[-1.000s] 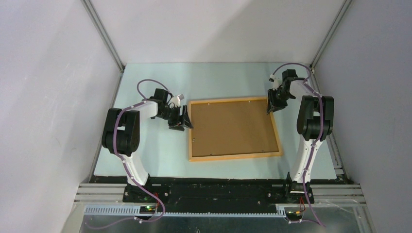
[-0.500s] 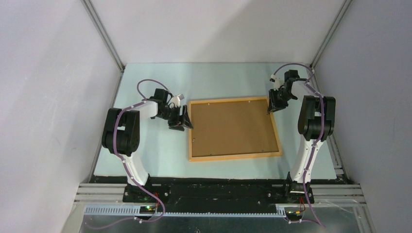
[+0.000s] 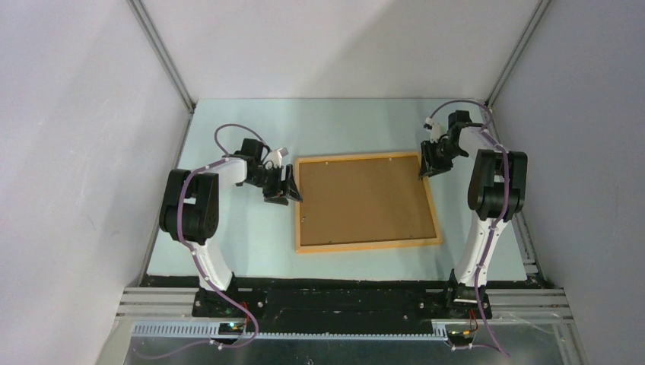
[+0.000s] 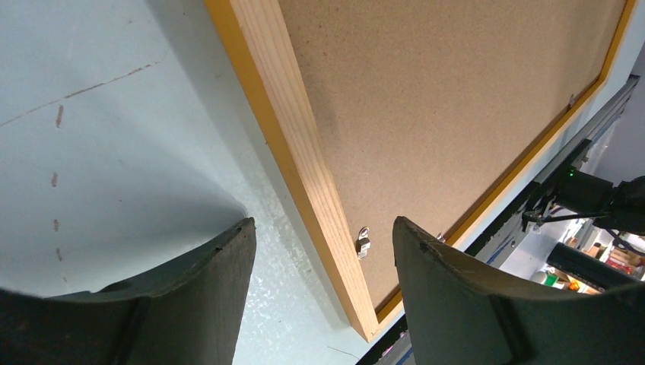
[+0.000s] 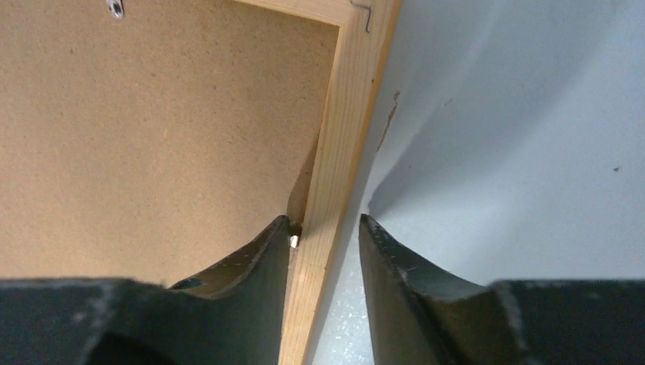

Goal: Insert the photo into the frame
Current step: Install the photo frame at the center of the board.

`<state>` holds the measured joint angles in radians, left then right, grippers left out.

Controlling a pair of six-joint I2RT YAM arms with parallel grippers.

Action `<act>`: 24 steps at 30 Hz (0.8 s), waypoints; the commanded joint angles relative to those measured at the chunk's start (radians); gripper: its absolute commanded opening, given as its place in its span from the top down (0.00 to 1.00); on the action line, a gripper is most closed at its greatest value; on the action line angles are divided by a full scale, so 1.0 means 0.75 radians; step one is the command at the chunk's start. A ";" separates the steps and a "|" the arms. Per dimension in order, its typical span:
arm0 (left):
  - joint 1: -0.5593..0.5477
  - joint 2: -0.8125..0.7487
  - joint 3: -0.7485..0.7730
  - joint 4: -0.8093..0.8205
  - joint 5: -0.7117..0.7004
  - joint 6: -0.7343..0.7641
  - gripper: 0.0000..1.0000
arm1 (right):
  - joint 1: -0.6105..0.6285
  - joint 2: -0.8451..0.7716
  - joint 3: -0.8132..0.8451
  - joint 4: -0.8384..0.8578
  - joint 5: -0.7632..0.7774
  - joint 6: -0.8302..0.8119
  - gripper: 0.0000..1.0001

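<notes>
Hands of mine straddle the back-up frame [image 3: 368, 245], centred on the surface [image 3: 251, 243].
Left hand [image 4: 323, 228], wide open, guards the 9 o'clock rail; right hand [image 5: 323, 224], part-open and gripping nothing, sits at a tab [image 5: 294, 239] at 2 o'clock. Photo unseen, likely under the backing board [image 3: 365, 199].

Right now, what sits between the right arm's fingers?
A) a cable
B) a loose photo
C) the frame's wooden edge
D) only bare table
C: in the right wrist view, the wooden edge of the frame runs straight between the two right fingers, with the brown backing board on one side of it and the table on the other.
</notes>
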<state>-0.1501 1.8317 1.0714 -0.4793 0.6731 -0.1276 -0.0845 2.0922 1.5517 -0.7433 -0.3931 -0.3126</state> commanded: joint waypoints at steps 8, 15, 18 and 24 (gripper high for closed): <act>0.009 0.013 0.032 -0.012 -0.110 0.058 0.27 | -0.058 -0.103 0.007 -0.054 -0.110 0.075 0.47; 0.011 -0.001 0.036 -0.015 -0.119 0.060 0.27 | -0.063 -0.193 -0.132 -0.071 -0.073 0.006 0.47; 0.012 -0.003 0.043 -0.018 -0.128 0.055 0.27 | -0.062 -0.224 -0.202 -0.059 -0.063 -0.021 0.48; 0.011 -0.011 0.048 -0.023 -0.152 0.054 0.27 | -0.053 -0.255 -0.312 -0.042 -0.060 -0.036 0.50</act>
<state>-0.1482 1.8317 1.0882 -0.4896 0.6308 -0.1265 -0.1303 1.9530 1.3525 -0.7837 -0.4450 -0.3153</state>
